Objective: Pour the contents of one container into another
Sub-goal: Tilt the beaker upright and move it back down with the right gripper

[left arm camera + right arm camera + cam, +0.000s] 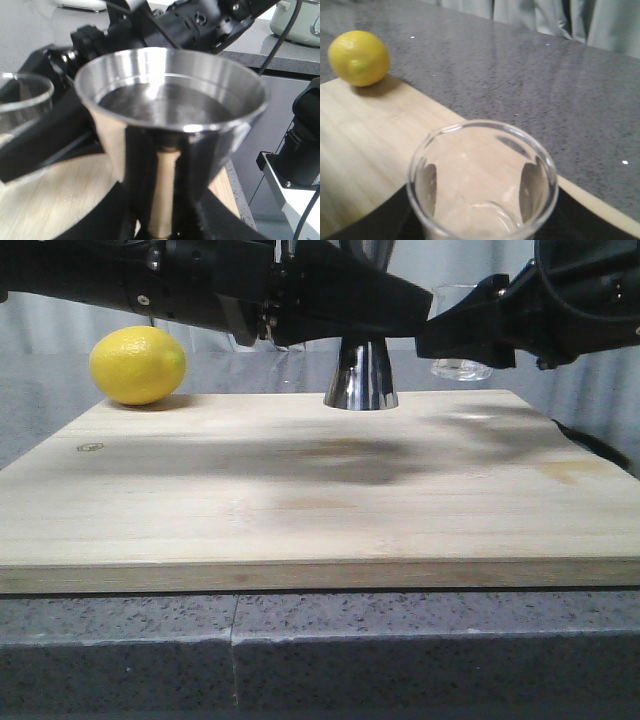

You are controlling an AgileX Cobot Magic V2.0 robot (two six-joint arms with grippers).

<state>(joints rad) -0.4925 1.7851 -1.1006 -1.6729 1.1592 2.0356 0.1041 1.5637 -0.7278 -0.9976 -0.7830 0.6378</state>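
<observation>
Grey counter, wooden board: your left gripper clamps the upright jigger at its waist; your right gripper holds the beaker raised upright just right of it, apart

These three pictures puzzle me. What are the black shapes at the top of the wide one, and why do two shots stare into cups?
The black shapes are two robot arms over a wooden board. The wide picture looks forward from the robot. The other two come from cameras on its wrists. The left gripper holds a steel jigger with liquid in its top cup. The right gripper holds a clear glass beaker, lifted off the board; it looks empty. A lemon lies at the board's far left corner.
</observation>
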